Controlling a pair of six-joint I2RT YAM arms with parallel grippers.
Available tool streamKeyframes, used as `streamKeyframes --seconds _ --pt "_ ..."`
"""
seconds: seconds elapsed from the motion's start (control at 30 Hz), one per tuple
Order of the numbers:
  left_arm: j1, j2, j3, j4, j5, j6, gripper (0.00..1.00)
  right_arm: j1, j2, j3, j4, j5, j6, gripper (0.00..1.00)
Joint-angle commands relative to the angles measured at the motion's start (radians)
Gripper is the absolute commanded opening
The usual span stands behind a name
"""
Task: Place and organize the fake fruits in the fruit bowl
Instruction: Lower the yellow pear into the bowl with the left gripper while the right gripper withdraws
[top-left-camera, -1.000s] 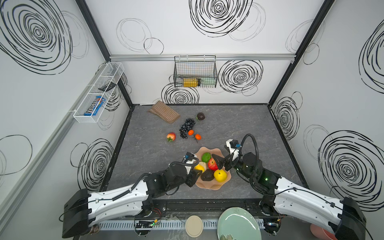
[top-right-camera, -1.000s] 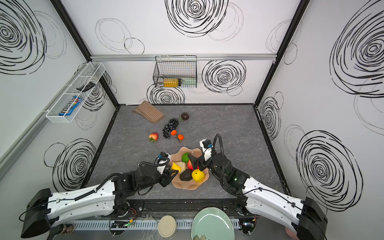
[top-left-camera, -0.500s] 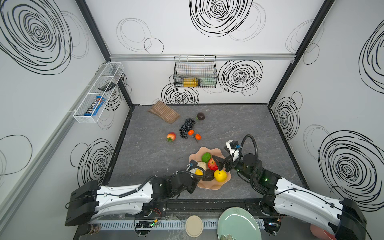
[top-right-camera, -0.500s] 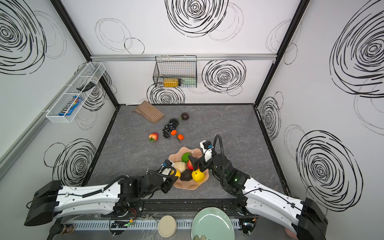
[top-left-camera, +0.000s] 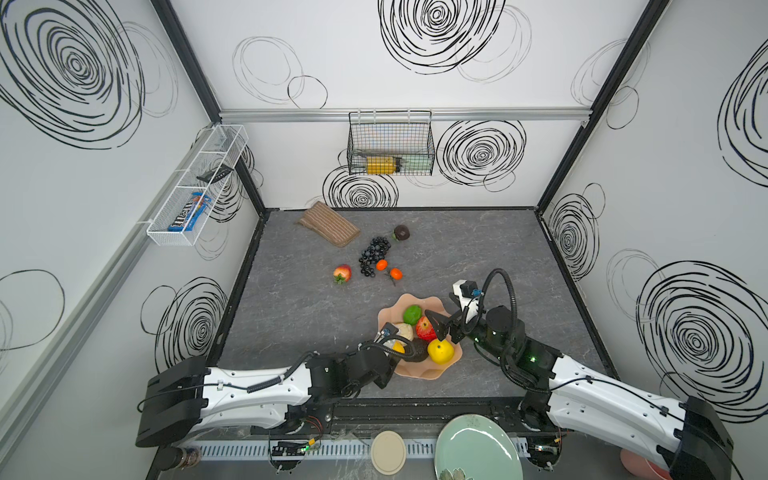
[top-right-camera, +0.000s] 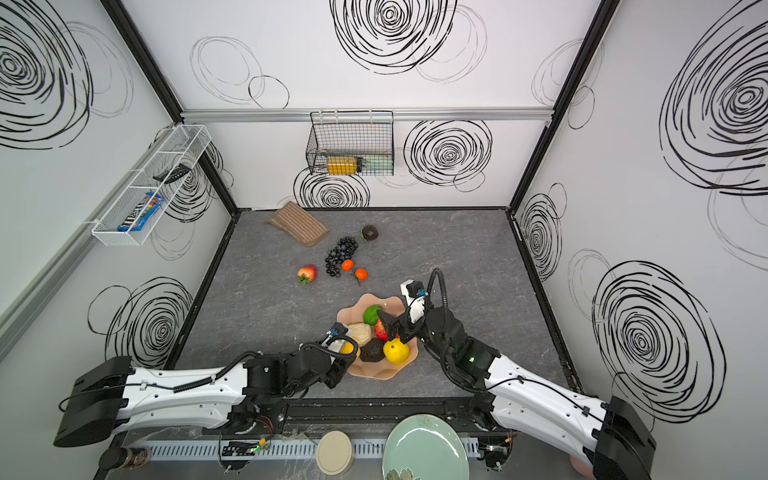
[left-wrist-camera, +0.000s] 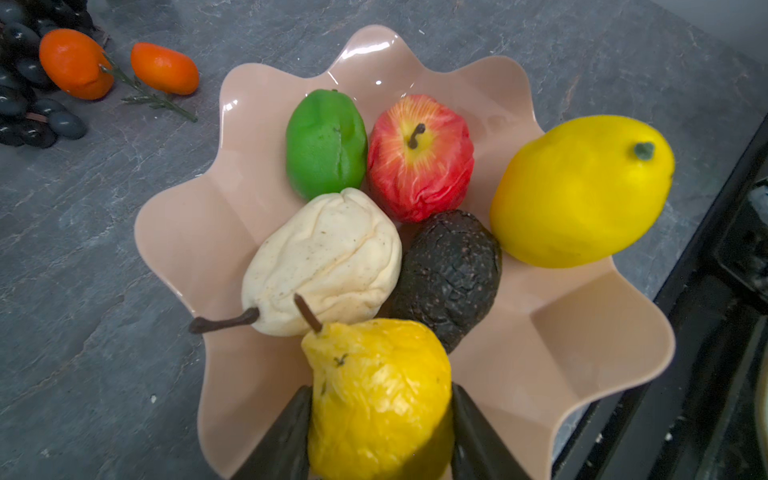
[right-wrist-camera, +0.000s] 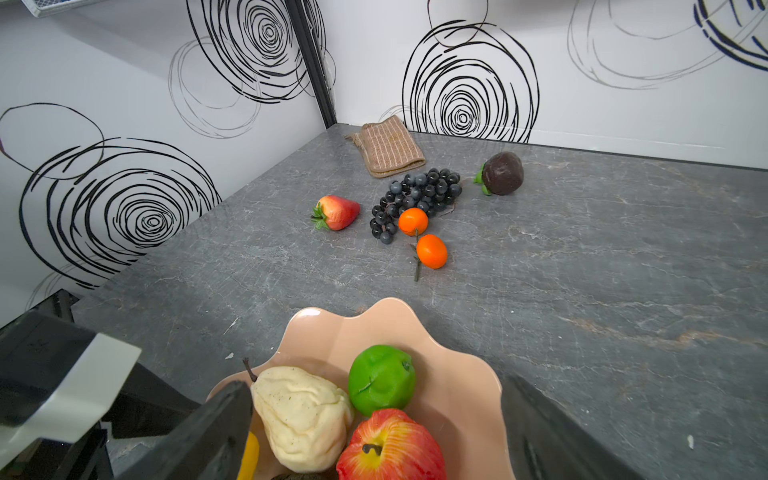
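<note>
Near the front edge of the tabletop (right-wrist-camera: 582, 270), slightly right of centre: fruit bowl (left-wrist-camera: 582, 332), peach-pink, glossy and shallow, with a wavy flower-like rim. Carries five fruits bunched at its middle: green lime (left-wrist-camera: 326, 143) and red apple (left-wrist-camera: 419, 156) on the far side, beige pear (left-wrist-camera: 328, 257) to the left, dark pebbly avocado (left-wrist-camera: 451, 274) nearer, smooth yellow lemon (left-wrist-camera: 582, 191) up on the near right slope. Probably crowded inward by the sloping walls.

Left hand (left-wrist-camera: 381, 388) closed about halfway on a yellow pear (left-wrist-camera: 374, 365), one finger on each flank of the fat end, stem aimed at the pile. Held at the near left of the bowl, seemingly for the gap beside the beige pear. Cannot tell whether resting on the bowl or just clear of it. Skin crinkled and dented, so likely thin soft plastic; calls for a light squeeze.

Right hand (right-wrist-camera: 374, 384) spread wide and empty, hovering over the right half of the bowl above apple and lime, facing the far fruits; reads as waiting its turn.

Farther off, left of centre, not yet gathered: strawberry (right-wrist-camera: 337, 212), grape bunch (right-wrist-camera: 415, 195) of small dark beads, two tangerines (right-wrist-camera: 432, 250) on a thin green sprig, one tucked against the grapes, and a dark round fruit (right-wrist-camera: 503, 172) with green leaves farthest back. Grapes lumpy, likely awkward to pinch. Striped cloth (right-wrist-camera: 388, 145) folded by the far left corner, apparently no part of the job.
</note>
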Motion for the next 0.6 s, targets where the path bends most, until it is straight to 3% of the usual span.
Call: streamKeyframes --seconds 0.0,0.57 --pt "-0.005 0.011 0.016 0.007 -0.015 0.019 0.53 -0.004 0.004 -0.009 0.025 -0.009 0.013 0.97" --pt "-0.007 0.034 0.049 0.011 -0.001 0.024 0.63 -0.014 -0.01 -0.014 0.017 -0.014 0.019 0.97"
